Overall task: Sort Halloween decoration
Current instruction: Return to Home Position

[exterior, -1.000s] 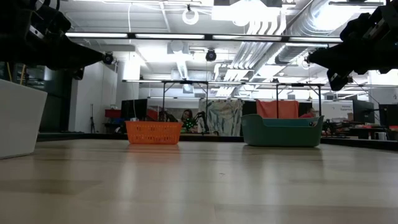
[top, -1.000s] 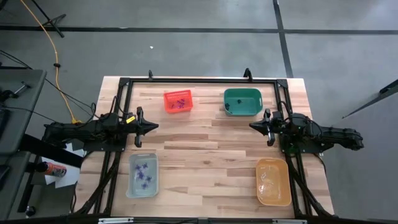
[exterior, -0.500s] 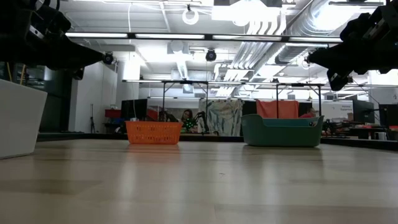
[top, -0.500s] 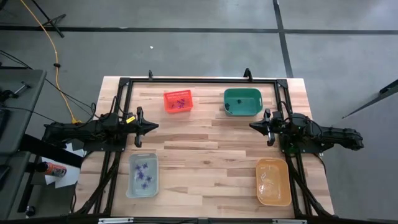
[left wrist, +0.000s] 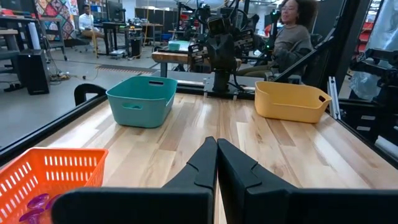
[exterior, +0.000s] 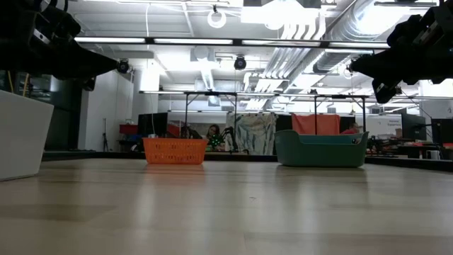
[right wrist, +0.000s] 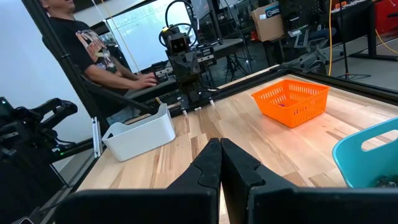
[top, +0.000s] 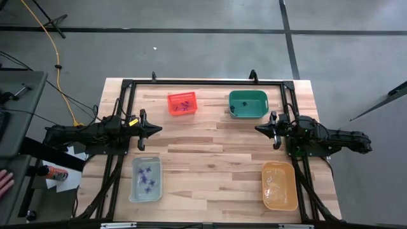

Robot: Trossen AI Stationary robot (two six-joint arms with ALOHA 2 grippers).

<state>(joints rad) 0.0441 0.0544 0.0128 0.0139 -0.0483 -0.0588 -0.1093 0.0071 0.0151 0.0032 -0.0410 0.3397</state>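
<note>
Left gripper (top: 154,130): in the air over the table's left side, pointing toward the middle; fingers pressed together, holding nothing.
Right gripper (top: 259,129): in the air over the right side, facing the left gripper and well apart from it; fingers pressed together, empty.
Purple trinkets (top: 147,177): several lie in the clear bin (top: 145,195) at near left; others lie in the red basket (top: 182,95) at far left.
Green bin (top: 248,94): far right; its contents are too small to tell.
Orange bin (top: 280,191): near right.
Table (top: 210,159): wooden top bearing all four containers.
</note>
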